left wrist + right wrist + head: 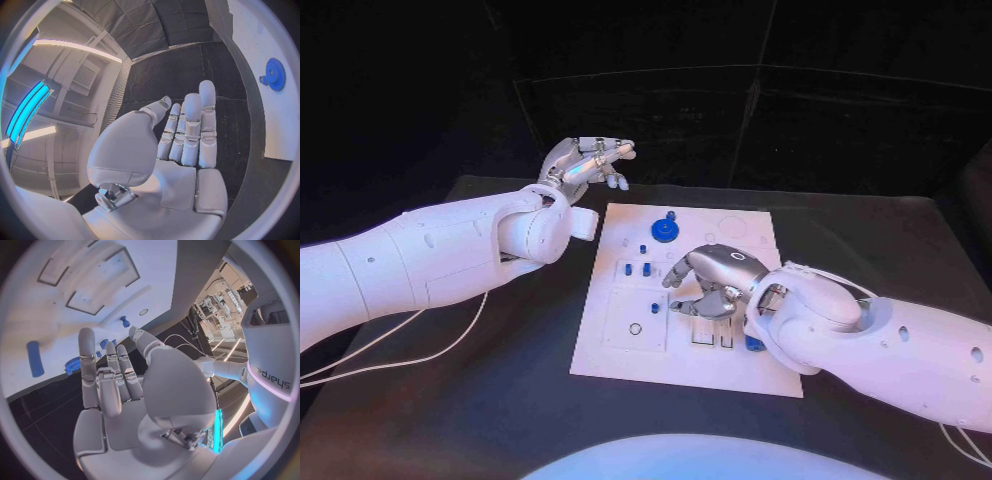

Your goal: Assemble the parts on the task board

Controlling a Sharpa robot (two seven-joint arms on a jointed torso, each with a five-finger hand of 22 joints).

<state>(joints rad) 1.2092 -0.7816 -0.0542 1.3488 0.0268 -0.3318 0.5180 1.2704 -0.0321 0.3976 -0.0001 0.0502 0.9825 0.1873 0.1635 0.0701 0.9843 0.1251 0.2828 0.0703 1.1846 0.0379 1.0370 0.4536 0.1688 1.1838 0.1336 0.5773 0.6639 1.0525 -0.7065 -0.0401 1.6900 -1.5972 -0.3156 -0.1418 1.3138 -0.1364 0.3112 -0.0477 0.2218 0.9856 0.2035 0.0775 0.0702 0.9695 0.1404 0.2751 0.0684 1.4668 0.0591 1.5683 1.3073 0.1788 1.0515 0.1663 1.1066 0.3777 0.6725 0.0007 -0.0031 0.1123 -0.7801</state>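
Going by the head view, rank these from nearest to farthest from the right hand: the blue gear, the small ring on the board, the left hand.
1. Blue gear: just beyond the right hand.
2. Small ring: on the task board's left half.
3. Left hand: raised off the board's far left corner.

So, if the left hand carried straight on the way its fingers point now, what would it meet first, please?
Probably nothing: the left hand, open and empty, points past the task board's far corner over bare black table. The blue gear lies off to the side, though depth is unclear.
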